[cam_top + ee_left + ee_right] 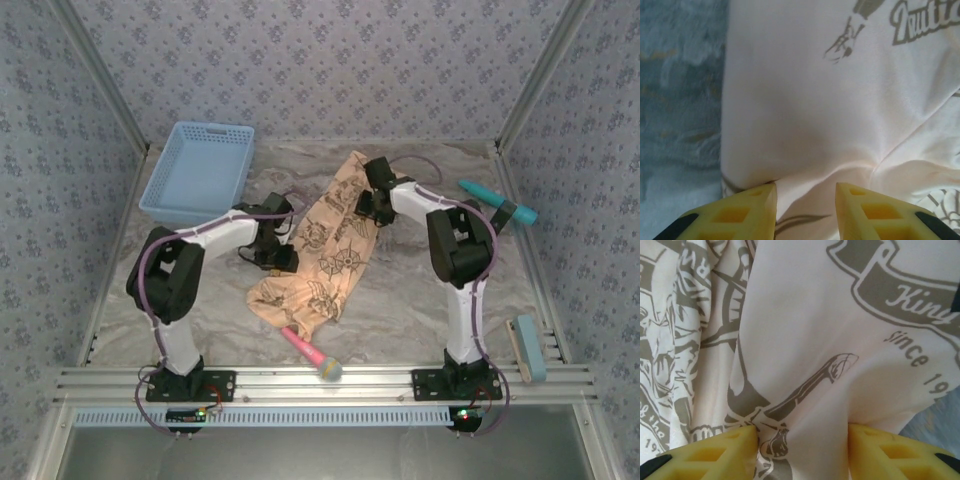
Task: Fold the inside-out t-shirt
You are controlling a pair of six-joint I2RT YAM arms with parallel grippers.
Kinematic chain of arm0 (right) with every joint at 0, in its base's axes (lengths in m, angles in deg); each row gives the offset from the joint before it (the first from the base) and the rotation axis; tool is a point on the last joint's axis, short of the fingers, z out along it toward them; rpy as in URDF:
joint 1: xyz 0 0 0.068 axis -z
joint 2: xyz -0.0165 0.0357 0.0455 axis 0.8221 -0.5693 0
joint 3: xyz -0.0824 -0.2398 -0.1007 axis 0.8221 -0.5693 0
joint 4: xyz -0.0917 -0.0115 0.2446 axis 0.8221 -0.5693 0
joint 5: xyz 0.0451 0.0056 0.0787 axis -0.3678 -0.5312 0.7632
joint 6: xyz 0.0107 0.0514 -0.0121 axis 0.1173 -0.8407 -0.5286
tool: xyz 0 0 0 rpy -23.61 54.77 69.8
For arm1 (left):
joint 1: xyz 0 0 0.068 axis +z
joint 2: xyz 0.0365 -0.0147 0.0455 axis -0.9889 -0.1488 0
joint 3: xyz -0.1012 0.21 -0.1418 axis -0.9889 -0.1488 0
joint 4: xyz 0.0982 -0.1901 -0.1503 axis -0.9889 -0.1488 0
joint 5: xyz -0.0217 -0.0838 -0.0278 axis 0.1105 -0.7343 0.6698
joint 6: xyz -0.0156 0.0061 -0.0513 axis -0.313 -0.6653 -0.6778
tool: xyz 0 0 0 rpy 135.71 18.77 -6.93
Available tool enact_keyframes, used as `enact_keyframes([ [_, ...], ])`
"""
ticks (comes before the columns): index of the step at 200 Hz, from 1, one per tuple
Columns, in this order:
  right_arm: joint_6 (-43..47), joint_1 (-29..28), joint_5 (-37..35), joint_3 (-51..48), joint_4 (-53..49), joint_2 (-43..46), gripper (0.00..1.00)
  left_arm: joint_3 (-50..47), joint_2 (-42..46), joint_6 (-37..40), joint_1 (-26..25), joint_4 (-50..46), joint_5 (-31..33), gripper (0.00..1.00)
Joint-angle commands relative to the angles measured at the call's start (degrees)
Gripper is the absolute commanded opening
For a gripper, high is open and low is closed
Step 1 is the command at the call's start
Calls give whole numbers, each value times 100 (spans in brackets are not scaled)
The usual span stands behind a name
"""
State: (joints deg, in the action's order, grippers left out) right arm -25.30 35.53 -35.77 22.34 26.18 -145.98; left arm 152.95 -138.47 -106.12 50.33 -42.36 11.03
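Fold set-up: both grippers part open over the cloth.
Peach-tan printed cloth t-shirt (330,250) lies on the marbled counter (420,300) right of the light-blue plastic basket (200,170), long axis slanting from basket level back towards me. My left hand (805,192), nearer the basket, is part open over the cloth near its side edge. My right hand (802,437), farther from the basket, is part open over the cloth toward the far end.
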Motion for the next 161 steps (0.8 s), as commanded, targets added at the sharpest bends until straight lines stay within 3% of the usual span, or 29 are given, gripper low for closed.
enact_keyframes([
  [1, 246, 116, 122, 621, -216, -663, 52, 583, -421, 264, 65, -43, 61, 36],
  [47, 514, 441, 961, 2162, -464, -1451, 51, 1406, -1024, 180, -8, -384, -548, 36],
  [95, 820, 709, 1199, 2677, -797, -1349, 53, 1508, -1315, -781, -1073, -144, -1234, 36],
  [121, 1176, 847, 1029, 2205, -935, -636, 53, 1518, -1270, -1400, -1483, -85, -1439, 36],
  [143, 1472, 955, 771, 1433, -931, 306, 54, 1251, -1019, -2018, -1660, 652, -1842, 37],
  [161, 1637, 1014, 626, 581, -816, 1245, 54, 1359, -929, -2031, -1740, 782, -1880, 37],
])
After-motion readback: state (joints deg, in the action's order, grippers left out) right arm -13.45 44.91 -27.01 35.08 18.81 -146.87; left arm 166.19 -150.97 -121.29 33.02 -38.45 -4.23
